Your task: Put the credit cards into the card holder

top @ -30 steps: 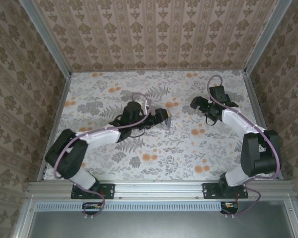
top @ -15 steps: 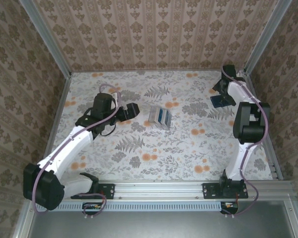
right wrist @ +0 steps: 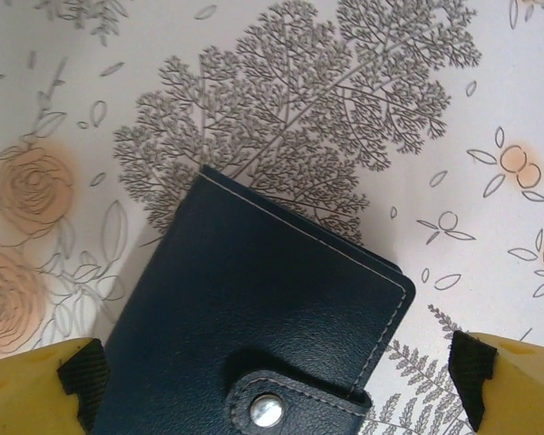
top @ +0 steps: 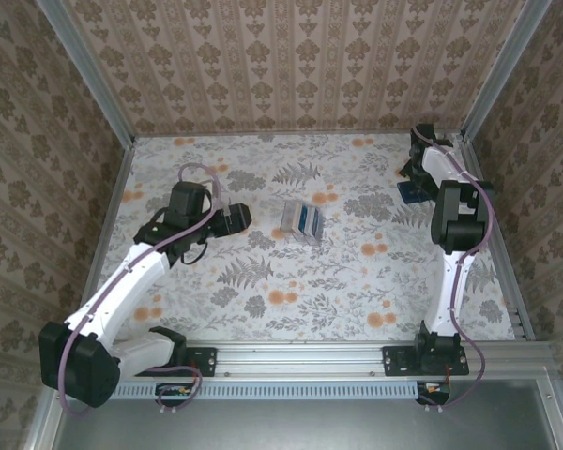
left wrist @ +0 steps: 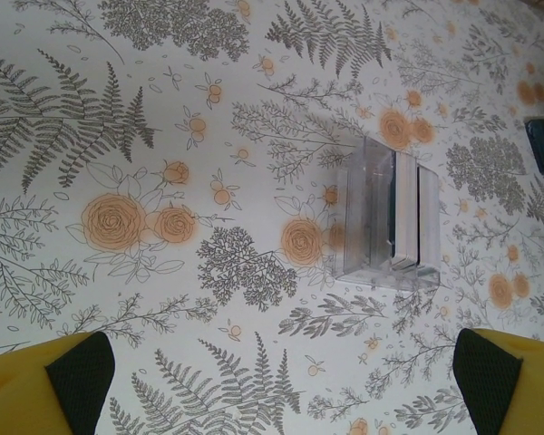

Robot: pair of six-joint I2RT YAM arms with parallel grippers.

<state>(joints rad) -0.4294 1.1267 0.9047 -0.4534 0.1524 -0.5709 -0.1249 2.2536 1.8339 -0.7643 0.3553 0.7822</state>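
Navy card holder [right wrist: 254, 317] directly beneath right gripper [right wrist: 276, 372], jaws spread wide: lower squarely, pinch beside snap [right wrist: 267, 412]. Left gripper [left wrist: 281, 372], equally spread, far left of holder.

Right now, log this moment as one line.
left hand: open, cards in clear stand ahead | right hand: open, above closed card holder | held: nothing

Light even, soft, fairly bright; no src in view. Top view a bit soft, low-res; walls splay outward at edges, wide-angle bend. Faint short shadows under arms on table [top: 291, 309]. Left wrist view crisp; clear stand [left wrist: 385, 213] has pale sheen, weak shadow; left gripper [left wrist: 283, 372] fingertips [left wrist: 36, 399] blurred. Right wrist view: card holder [right wrist: 254, 308] sharp, stitching clear, glint on snap [right wrist: 267, 412], thin shadow along left edge; right gripper [right wrist: 276, 379] fingertips [right wrist: 517, 381] out of focus.
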